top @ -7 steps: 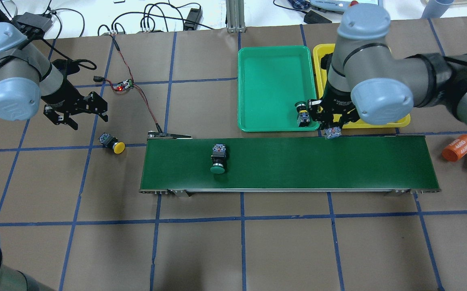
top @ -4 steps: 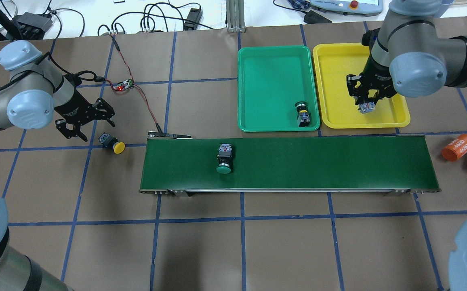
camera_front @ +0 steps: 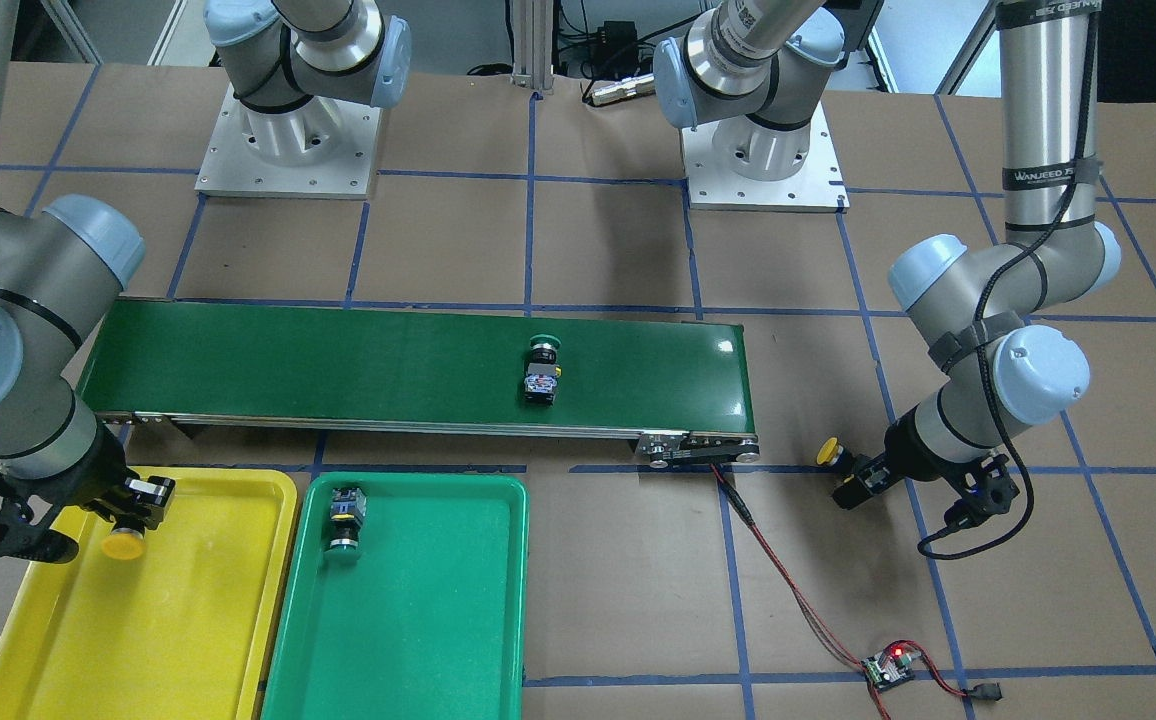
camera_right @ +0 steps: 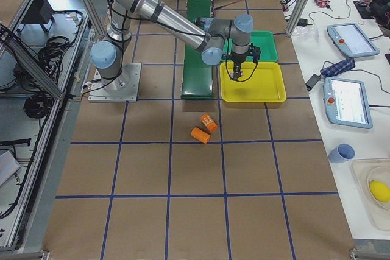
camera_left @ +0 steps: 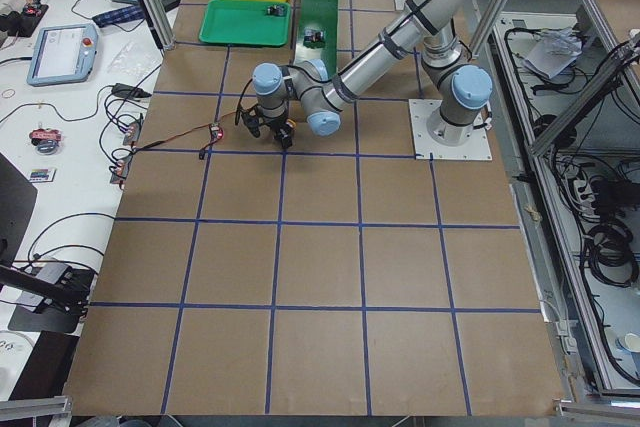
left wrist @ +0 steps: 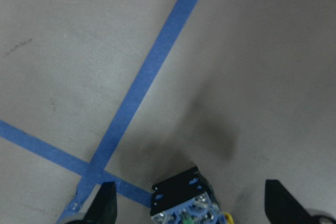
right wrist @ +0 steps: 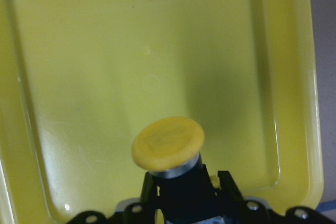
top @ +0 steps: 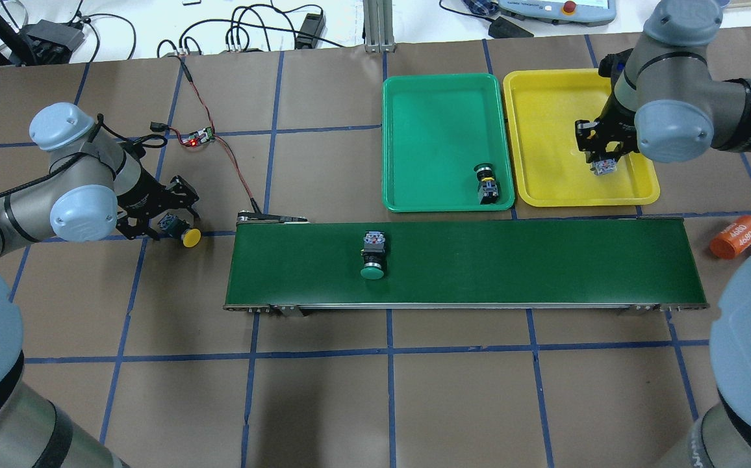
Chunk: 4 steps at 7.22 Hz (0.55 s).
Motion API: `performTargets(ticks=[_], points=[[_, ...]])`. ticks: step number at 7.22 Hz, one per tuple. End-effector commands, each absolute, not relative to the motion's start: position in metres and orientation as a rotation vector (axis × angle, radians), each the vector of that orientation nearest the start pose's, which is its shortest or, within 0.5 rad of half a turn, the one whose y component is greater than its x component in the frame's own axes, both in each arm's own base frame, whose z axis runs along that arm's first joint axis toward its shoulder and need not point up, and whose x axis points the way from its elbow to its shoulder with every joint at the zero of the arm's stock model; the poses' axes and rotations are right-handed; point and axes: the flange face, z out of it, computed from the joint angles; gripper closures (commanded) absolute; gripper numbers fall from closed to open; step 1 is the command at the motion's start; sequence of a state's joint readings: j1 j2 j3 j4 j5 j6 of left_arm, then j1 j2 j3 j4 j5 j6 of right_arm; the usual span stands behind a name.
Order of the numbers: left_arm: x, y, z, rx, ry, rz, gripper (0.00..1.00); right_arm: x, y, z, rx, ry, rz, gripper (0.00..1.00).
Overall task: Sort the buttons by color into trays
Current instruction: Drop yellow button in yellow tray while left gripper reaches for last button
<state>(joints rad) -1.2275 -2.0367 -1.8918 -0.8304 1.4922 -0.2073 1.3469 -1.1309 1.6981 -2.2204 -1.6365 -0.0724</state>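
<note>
The left fingers [left wrist: 105,208] are spread wide and low over the brown paper-covered tabletop [top: 323,403]. A yellow-capped black push-button [top: 180,231] lies on its side between them, its cap pointing away from the arm, with a clear gap at each finger (the wrist view shows both). Beyond those fingers, towards the far edge, sits a small circuit board with a red light [top: 198,136]. To their right runs the long dark-green conveyor belt [top: 544,266], carrying a green-capped black push-button [top: 373,257] on its side, well apart from both pairs of fingers. Further right is the shallow green plastic tray [top: 434,130], where another green-capped push-button [top: 487,184] lies in the corner nearest the belt. Next comes the shallow yellow plastic tray [top: 541,130]. The right fingers [right wrist: 229,184] are over it, clamped on the black body of a second yellow-capped push-button [right wrist: 168,140], whose cap points down at the tray floor. Right of these fingers, on the tabletop, lies an orange cylinder marked "4680" [top: 737,237].
</note>
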Motion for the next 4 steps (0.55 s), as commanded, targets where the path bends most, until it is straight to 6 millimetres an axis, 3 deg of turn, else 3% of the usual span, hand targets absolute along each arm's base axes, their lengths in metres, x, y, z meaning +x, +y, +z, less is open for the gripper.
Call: performTargets(ticks=[1,2,4], points=[[0.051,-0.575,0.181,-0.822,3.111,0.025,0.97,-0.017,-0.638,0.232,0.251,3.202,-0.137,0.22],[0.049,-0.573,0.187,-0.759,3.116,0.022,1.00,-0.017,-0.638,0.229,0.253,3.201,-0.125,0.00],[0.046,-0.570,0.212,-0.686,3.138,0.076,1.00,-0.018,-0.636,0.239,0.257,3.208,-0.135,0.00]])
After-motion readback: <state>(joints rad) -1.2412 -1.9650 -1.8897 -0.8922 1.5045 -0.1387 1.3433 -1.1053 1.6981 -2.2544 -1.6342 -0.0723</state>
